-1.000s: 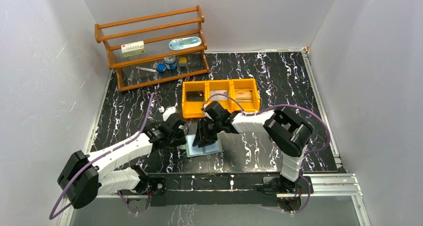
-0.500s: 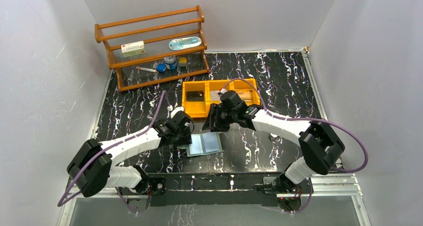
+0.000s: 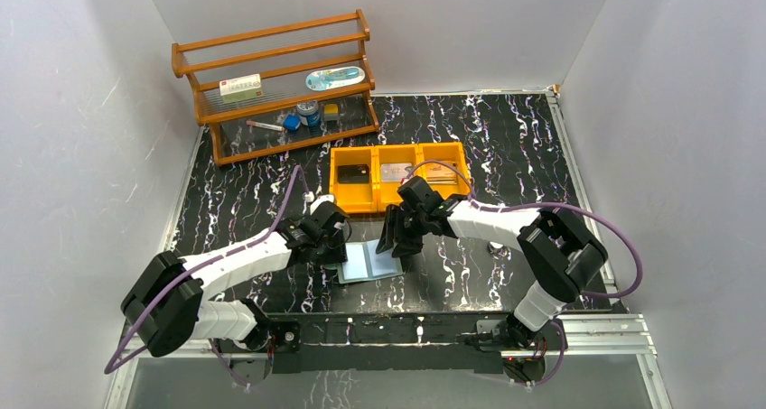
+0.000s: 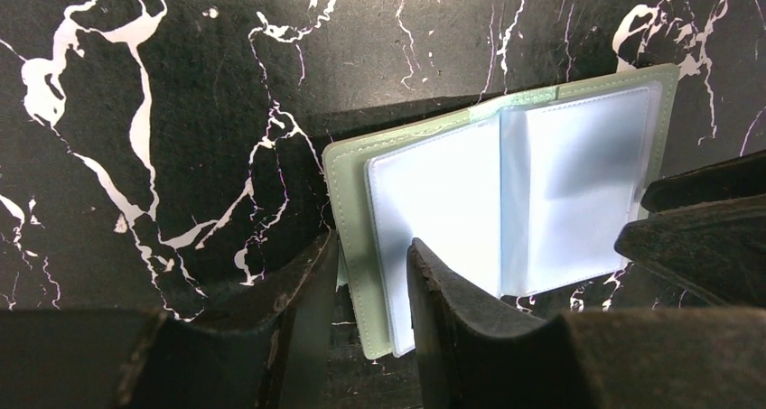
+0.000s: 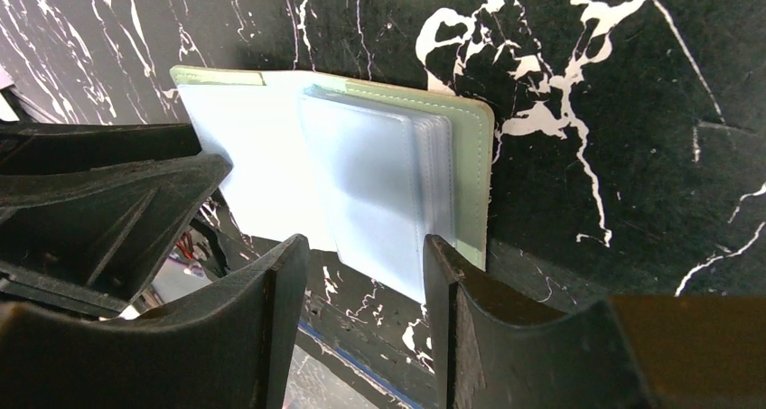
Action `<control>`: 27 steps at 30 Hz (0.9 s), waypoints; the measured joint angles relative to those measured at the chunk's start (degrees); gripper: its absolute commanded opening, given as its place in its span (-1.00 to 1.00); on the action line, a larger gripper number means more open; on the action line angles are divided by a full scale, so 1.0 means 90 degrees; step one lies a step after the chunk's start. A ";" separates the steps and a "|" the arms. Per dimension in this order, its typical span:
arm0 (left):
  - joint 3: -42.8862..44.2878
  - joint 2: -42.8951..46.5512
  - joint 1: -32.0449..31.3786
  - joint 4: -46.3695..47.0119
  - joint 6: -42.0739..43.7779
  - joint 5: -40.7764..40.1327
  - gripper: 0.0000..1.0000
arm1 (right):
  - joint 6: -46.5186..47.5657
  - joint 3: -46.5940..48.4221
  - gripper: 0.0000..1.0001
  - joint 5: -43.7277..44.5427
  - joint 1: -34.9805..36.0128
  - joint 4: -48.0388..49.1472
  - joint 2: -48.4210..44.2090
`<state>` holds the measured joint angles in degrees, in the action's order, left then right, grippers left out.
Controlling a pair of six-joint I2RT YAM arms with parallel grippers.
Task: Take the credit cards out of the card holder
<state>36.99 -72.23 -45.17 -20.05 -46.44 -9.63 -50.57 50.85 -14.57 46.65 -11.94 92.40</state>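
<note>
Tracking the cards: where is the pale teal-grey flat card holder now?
Top view: the card holder lies open on the black marbled table, between the left gripper and right gripper, nearer the arms than the orange bin.

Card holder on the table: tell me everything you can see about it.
The card holder lies open like a book, flat on the black marbled table, just in front of the orange bin. Its cover is pale green with stitched edges. Inside is a stack of clear, bluish plastic sleeves, and no card shows in them. The left gripper straddles its left edge and the right gripper its sleeves, both with jaws apart. Whether they touch it cannot be told.
</note>
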 measured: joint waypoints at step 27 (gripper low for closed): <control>-0.0010 -0.0177 0.0000 0.0185 0.0041 0.0289 -0.47 | -0.0061 0.0398 0.05 -0.1421 0.0323 0.1003 0.0933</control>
<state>36.91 -73.82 -45.17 -18.39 -46.06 -7.03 -51.11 54.43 -27.35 49.56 -2.92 100.79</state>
